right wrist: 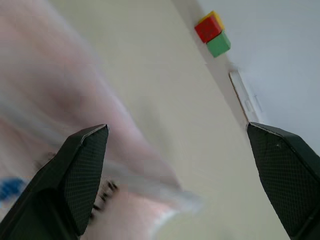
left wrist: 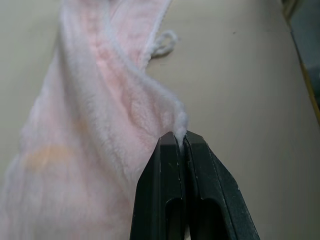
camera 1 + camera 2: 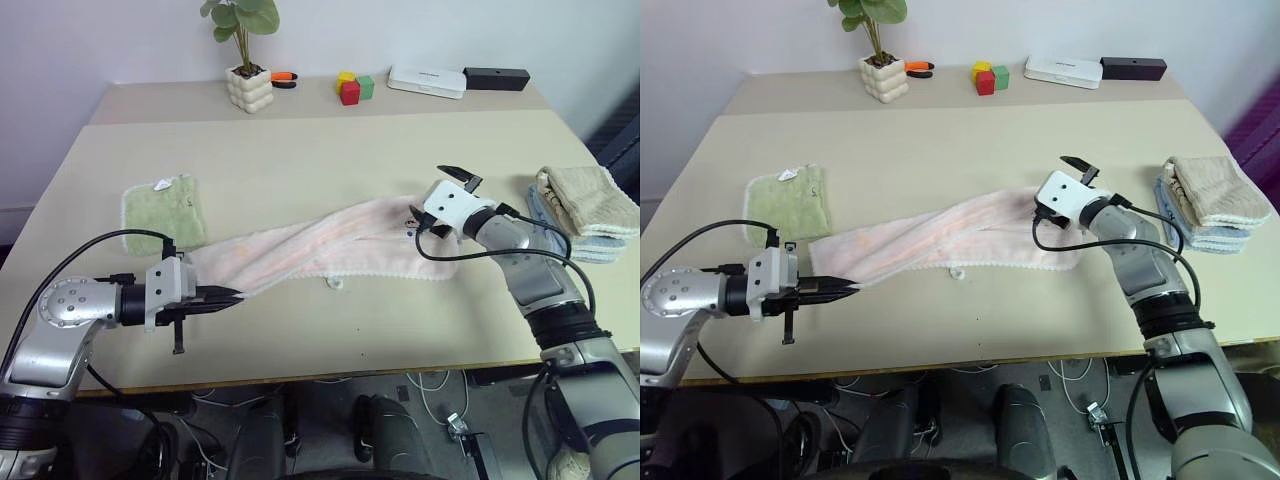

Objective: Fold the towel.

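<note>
Left eye view: one pink towel [image 3: 330, 250] lies stretched in a long, twisted band across the middle of the table [image 3: 320, 150], running from the near left toward the right. The left gripper [image 3: 232, 295] has its two black fingers pressed together on the towel's near-left corner, and the left wrist view shows that corner of the fabric pinched right at the fingertips [image 2: 172, 150]. The right gripper [image 3: 448, 192] hangs over the towel's right end with its jaws spread wide and nothing between them. Counting the rest: one green cloth [image 3: 165, 212] lies flat beside the towel's left end, just short of the table's left edge; one stack of folded towels [image 3: 585, 215], beige on top of blue, sits at the right edge. Along the back edge stand one potted plant [image 3: 247, 55], one orange-handled tool [image 3: 284, 78], three coloured blocks [image 3: 353, 87] in yellow, red and green, one white box [image 3: 427, 81] and one black box [image 3: 496, 78]. The widest bare stretch is the middle of the table between the towel and the back row; a narrower bare strip runs between the towel and the front edge.
</note>
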{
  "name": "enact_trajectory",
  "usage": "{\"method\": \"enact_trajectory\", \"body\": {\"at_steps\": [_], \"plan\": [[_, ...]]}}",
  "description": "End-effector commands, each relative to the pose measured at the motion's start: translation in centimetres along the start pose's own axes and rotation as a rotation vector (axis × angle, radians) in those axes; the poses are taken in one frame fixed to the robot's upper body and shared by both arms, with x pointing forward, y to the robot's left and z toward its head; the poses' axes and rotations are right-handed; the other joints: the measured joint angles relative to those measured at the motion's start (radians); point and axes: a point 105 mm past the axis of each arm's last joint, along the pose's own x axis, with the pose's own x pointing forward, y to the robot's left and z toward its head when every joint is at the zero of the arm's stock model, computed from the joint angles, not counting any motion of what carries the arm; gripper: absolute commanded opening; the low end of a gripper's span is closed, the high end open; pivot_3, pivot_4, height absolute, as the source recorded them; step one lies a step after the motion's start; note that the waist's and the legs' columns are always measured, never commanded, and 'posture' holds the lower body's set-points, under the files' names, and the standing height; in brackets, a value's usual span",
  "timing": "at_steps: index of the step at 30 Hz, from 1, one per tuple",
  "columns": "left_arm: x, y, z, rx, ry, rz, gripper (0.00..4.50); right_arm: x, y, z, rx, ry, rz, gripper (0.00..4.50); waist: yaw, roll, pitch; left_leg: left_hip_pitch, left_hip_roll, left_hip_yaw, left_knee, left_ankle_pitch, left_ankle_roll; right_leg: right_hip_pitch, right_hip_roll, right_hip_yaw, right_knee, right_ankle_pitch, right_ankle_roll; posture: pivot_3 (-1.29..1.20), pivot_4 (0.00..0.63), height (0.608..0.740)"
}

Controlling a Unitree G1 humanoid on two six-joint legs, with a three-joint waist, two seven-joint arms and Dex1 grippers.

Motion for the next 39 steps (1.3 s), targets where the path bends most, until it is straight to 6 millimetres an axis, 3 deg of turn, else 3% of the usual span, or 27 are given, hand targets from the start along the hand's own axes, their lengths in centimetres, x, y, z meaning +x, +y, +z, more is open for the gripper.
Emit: {"method": "enact_trajectory", "body": {"at_steps": [1, 5, 8, 13, 17, 22, 26, 33, 36, 39], "plan": [[-0.4, -0.1, 1.4, 0.036, -0.025, 0.046, 0.05, -0.5, -2.6, 0.0, -0.201, -0.011, -0.008, 4.50, 0.002, 0.000, 0.000, 0.000, 0.000, 0.000, 0.000, 0.000, 0.000, 0.000, 0.000, 0.000, 0.000, 0.000, 0.000, 0.00, 0.150, 0.740], [-0.4, -0.6, 1.2, 0.028, -0.012, 0.068, 0.05, -0.8, -3.2, -0.9, -0.276, 0.005, 0.033, 4.50, -0.001, 0.000, 0.000, 0.000, 0.000, 0.000, 0.000, 0.000, 0.000, 0.000, 0.000, 0.000, 0.000, -0.001, -0.002, 0.00, 0.150, 0.740], [-0.3, -0.7, 1.1, 0.022, -0.014, 0.084, 0.05, -1.6, -3.8, -0.5, -0.238, -0.035, 0.071, 4.50, -0.001, 0.000, 0.000, 0.000, 0.000, 0.001, 0.000, 0.000, 0.000, 0.000, 0.000, 0.000, 0.000, 0.000, -0.001, 0.00, 0.150, 0.740], [0.2, -1.0, 1.1, 0.015, -0.023, 0.087, 0.05, -3.2, -2.9, -0.9, -0.289, -0.049, 0.190, 4.50, 0.008, 0.001, 0.000, 0.000, 0.000, 0.001, 0.000, 0.000, 0.000, 0.000, 0.000, 0.001, 0.000, 0.000, 0.000, 0.00, 0.150, 0.740], [0.3, -0.9, 0.9, 0.016, -0.021, 0.085, 0.05, -3.4, -2.7, -0.9, -0.341, -0.037, 0.213, 4.50, 0.001, 0.001, 0.000, 0.001, 0.000, 0.001, 0.000, 0.000, 0.000, 0.000, 0.000, 0.001, 0.000, 0.000, -0.001, 0.00, 0.150, 0.740], [0.3, -0.8, 1.0, 0.021, -0.020, 0.079, 0.05, -3.0, -2.0, -1.6, -0.369, -0.010, 0.220, 4.50, 0.000, 0.001, 0.000, 0.001, 0.000, 0.002, 0.000, 0.000, 0.000, 0.000, 0.000, 0.001, 0.000, 0.000, 0.000, 0.00, 0.150, 0.740], [0.2, -0.9, 0.9, 0.021, -0.016, 0.074, 0.05, -2.2, -2.0, -2.3, -0.478, 0.038, 0.187, 4.50, 0.002, 0.001, 0.000, 0.001, 0.000, 0.003, 0.000, 0.000, -0.001, 0.000, 0.000, 0.001, 0.000, -0.001, -0.001, 0.00, 0.150, 0.740], [0.1, -1.2, 1.0, 0.018, -0.012, 0.072, 0.05, -0.2, -0.3, -2.5, -0.560, 0.034, 0.189, 4.50, -0.008, 0.001, 0.000, 0.001, 0.001, 0.005, -0.001, 0.000, -0.001, -0.001, 0.000, 0.001, 0.000, -0.001, -0.002, 0.00, 0.150, 0.740], [0.1, -1.4, 0.9, 0.014, -0.008, 0.072, 0.00, 0.8, -0.8, -1.7, -0.515, 0.015, 0.139, 3.65, -0.014, 0.001, 0.000, 0.001, 0.001, 0.006, -0.001, 0.000, -0.001, -0.001, 0.000, 0.001, 0.000, -0.001, -0.001, 0.00, 0.150, 0.740], [0.1, -1.5, 0.9, 0.012, -0.008, 0.073, 0.00, 1.2, -0.8, -1.6, -0.529, 0.017, 0.136, 2.18, -0.018, 0.001, 0.000, 0.001, 0.001, 0.006, -0.001, 0.000, -0.001, -0.001, 0.000, 0.001, 0.000, 0.000, 0.000, 0.00, 0.150, 0.740]]}}
